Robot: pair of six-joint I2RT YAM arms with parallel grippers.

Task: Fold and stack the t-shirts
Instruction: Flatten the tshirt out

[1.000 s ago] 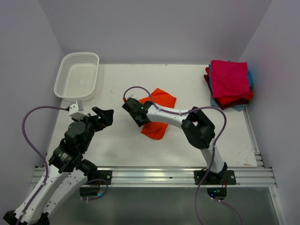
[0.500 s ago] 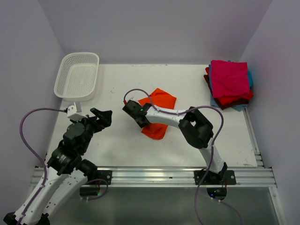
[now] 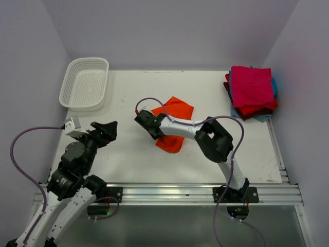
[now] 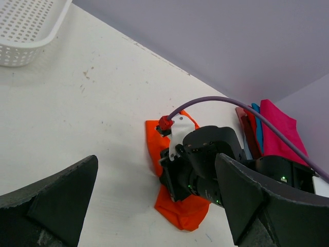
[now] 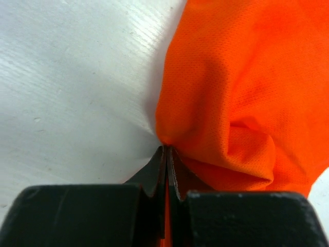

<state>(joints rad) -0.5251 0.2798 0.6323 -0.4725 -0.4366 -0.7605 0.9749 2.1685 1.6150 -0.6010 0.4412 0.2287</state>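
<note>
The orange t-shirt (image 3: 178,109) lies crumpled and partly folded mid-table, also seen in the left wrist view (image 4: 186,215). My right gripper (image 3: 156,135) is down at its left edge. In the right wrist view it (image 5: 167,149) is shut on a pinch of the orange cloth (image 5: 241,87), which shows between the jaws. Folded t-shirts form a stack (image 3: 252,88) at the back right, magenta-pink on top, with red, maroon and light blue beneath. My left gripper (image 3: 106,128) hangs open over the left of the table, apart from the shirt, with nothing in it (image 4: 157,162).
A white lattice basket (image 3: 85,84) stands at the back left corner, its rim also seen in the left wrist view (image 4: 31,49). The right arm's purple cable (image 4: 241,105) arcs over the orange shirt. Walls close in on three sides.
The right jaws have shut on the orange shirt's left edge. The left arm has moved slightly to the left, its gripper still open.
</note>
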